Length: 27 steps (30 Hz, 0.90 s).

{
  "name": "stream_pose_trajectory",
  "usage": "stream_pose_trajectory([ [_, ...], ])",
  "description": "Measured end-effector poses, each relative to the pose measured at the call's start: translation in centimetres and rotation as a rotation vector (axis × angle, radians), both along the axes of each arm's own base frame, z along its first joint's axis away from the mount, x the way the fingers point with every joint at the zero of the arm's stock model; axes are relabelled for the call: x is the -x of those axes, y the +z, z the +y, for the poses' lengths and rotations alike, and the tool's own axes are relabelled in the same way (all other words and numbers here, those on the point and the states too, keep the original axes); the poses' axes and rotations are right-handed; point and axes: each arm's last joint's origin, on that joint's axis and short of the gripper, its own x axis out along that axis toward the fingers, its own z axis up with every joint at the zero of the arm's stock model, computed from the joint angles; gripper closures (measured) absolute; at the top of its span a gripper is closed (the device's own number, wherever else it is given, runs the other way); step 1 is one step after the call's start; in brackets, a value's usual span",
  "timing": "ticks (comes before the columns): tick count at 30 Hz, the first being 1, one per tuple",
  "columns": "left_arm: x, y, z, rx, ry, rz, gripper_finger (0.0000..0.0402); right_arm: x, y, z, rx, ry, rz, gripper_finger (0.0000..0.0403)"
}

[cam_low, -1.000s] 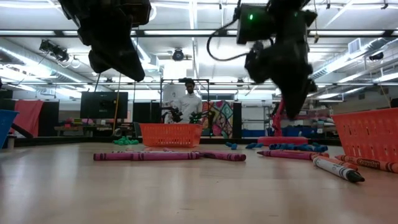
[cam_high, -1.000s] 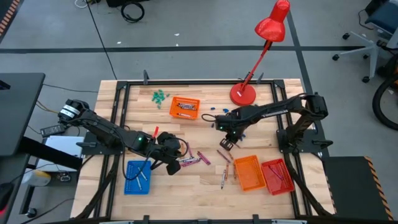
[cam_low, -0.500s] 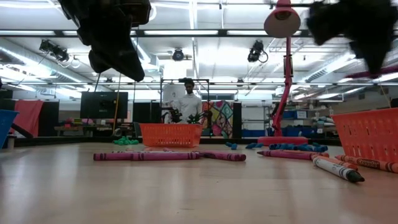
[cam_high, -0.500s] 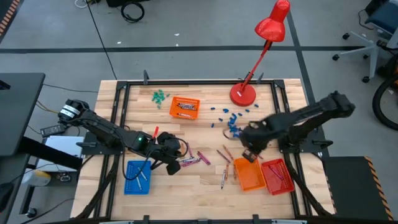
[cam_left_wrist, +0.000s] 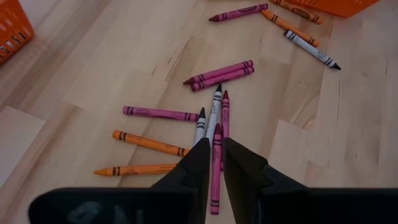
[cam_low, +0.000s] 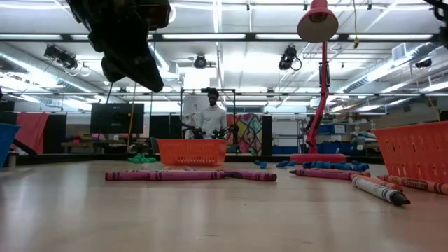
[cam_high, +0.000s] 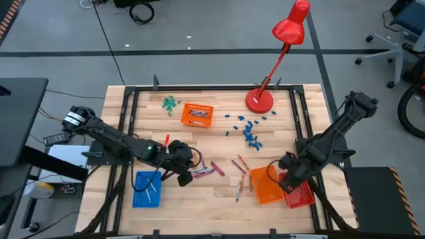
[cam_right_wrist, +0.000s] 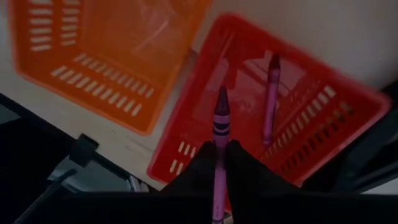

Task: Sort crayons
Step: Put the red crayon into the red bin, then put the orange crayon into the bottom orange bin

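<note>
Crayons part-sorted; a drop could miss.
High view: right end effector (cam_high: 287,180) hangs over the red slotted plastic tray (cam_high: 302,194) at the wooden surface's (cam_high: 199,143) near right. Right wrist view: pinching a thin purple crayon (cam_right_wrist: 219,130) that might bounce out. Left wrist view: left end effector (cam_left_wrist: 214,163) pinches a magenta crayon (cam_left_wrist: 215,171); it may slip.

We look down on a pale wooden table (cam_high: 219,143) edged by a black metal frame, standing on a grey floor (cam_high: 199,40) crossed by dark lines. At two o'clock on it stands a red desk lamp (cam_high: 282,46). A coiled black cable (cam_high: 141,11) lies on the floor at eleven o'clock. Across the table, long ceiling lights (cam_low: 210,36) glow, and a person (cam_low: 210,115) stands far back among dark screens (cam_low: 116,117).
</note>
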Motion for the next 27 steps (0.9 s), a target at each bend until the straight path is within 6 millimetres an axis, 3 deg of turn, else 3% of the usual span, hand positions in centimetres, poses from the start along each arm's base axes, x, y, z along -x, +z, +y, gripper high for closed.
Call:
stream_pose_trajectory([
  [5, 0.0, 0.0, 0.0, -0.003, -0.003, 0.0, 0.0349, 0.6, -1.1, 0.5, -0.024, -0.024, 0.033, 0.0325],
  [10, 0.0, 0.0, 0.0, -0.004, -0.004, 0.0, 0.0349, -0.1, -0.1, 0.4, -0.071, -0.041, 0.025, 0.027],
  [17, 0.0, 0.0, 0.0, -0.003, -0.004, -0.003, 0.0349, -3.0, 3.5, -1.1, 0.048, -0.131, -0.2, 0.0263],
  [27, -0.3, 0.3, -0.1, 0.019, 0.001, -0.045, 0.0349, -8.7, 1.8, -4.5, 0.183, -0.06, -0.35, 0.0263],
])
